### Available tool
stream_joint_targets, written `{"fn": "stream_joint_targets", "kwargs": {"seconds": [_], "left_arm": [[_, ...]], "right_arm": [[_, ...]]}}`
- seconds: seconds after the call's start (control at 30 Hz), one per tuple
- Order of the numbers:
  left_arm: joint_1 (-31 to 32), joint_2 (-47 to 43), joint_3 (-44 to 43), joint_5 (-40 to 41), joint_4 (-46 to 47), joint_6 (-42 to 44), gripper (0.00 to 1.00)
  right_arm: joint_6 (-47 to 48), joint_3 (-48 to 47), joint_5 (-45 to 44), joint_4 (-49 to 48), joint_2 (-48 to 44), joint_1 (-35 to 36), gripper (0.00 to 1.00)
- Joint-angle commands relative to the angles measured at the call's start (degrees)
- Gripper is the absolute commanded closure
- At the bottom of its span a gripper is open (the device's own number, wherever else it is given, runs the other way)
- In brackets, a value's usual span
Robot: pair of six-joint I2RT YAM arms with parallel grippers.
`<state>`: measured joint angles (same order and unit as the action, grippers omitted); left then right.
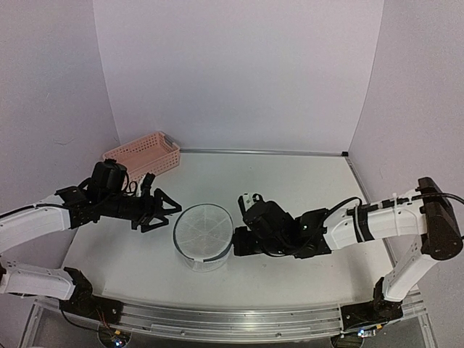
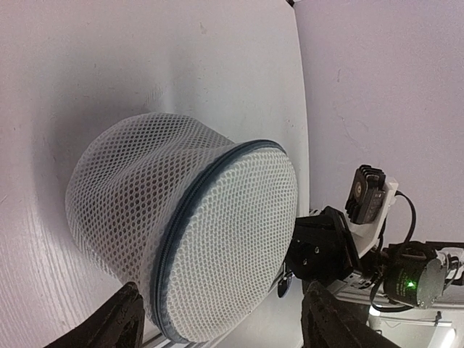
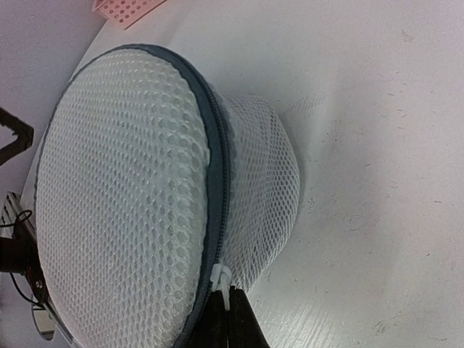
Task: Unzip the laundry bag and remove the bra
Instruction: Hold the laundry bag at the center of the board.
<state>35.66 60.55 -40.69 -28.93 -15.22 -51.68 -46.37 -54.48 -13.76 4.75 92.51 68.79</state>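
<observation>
From above, you see the laundry bag (image 1: 204, 235) standing on the white table (image 1: 290, 188) midway between your two arms, lid up. The left gripper (image 1: 168, 212) sits just beside the bag's left side with its fingers spread and nothing between them. The right gripper (image 1: 238, 243) is up against the bag's right side. The pink lattice basket (image 1: 143, 156) lies at the back left, well apart from the bag; nothing shows inside it from this angle.

In the left wrist view, your two dark fingers (image 2: 119, 322) stand wide on either side of the bag without touching it. The dark grey zip rim (image 2: 190, 217) runs unbroken around the lid here.

In the right wrist view, your fingers (image 3: 235, 322) are pressed together at the rim and appear to pinch the white zip pull (image 3: 221, 279). The zip is closed along all you can see of it.

By my reckoning you are at the very start: the pull is gripped, but the unzipping is not yet done and the lid is flat. The bra is not visible. The mesh hides whatever is inside, so you cannot tell how it lies.
</observation>
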Motion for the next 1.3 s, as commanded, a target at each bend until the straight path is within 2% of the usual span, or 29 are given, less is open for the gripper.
{"fn": "stream_joint_targets", "kwargs": {"seconds": [0.0, 0.23, 0.4, 0.53, 0.73, 1.0, 1.13, 1.27], "left_arm": [[-0.2, -4.0, 2.3, 0.9, -0.2, -4.9, 0.24], [-0.2, -7.3, 7.3, -1.7, 2.1, -9.2, 0.22], [3.0, -7.7, 13.1, -4.0, 12.8, -17.0, 0.21], [6.8, -6.1, 14.8, -2.0, 20.6, -22.6, 0.21], [10.8, -5.3, 15.4, 2.4, 23.8, -27.0, 0.21], [12.9, -0.9, 15.6, 3.8, 30.9, -30.1, 0.2], [14.1, 3.2, 15.5, 3.4, 34.8, -31.3, 0.22], [14.2, 3.2, 16.2, 5.1, 35.7, -31.4, 0.31]], "right_arm": [[-6.7, -2.4, -8.2, -2.9, 1.2, 0.9, 1.0], [-10.4, -3.3, -13.4, -4.3, 2.9, 1.0, 1.0], [-12.3, -5.6, -16.1, -4.3, 4.0, 1.1, 1.0], [-12.7, -7.2, -16.7, -4.3, 5.3, 1.2, 1.0], [-12.8, -8.4, -16.1, -6.4, 6.9, 1.4, 1.0], [-12.4, -7.8, -15.7, -7.6, 6.7, 2.1, 1.0], [-11.5, -7.2, -16.2, -7.8, 5.9, 2.6, 1.0], [-10.8, -5.5, -16.4, -7.8, 4.2, 3.5, 1.0]]}}
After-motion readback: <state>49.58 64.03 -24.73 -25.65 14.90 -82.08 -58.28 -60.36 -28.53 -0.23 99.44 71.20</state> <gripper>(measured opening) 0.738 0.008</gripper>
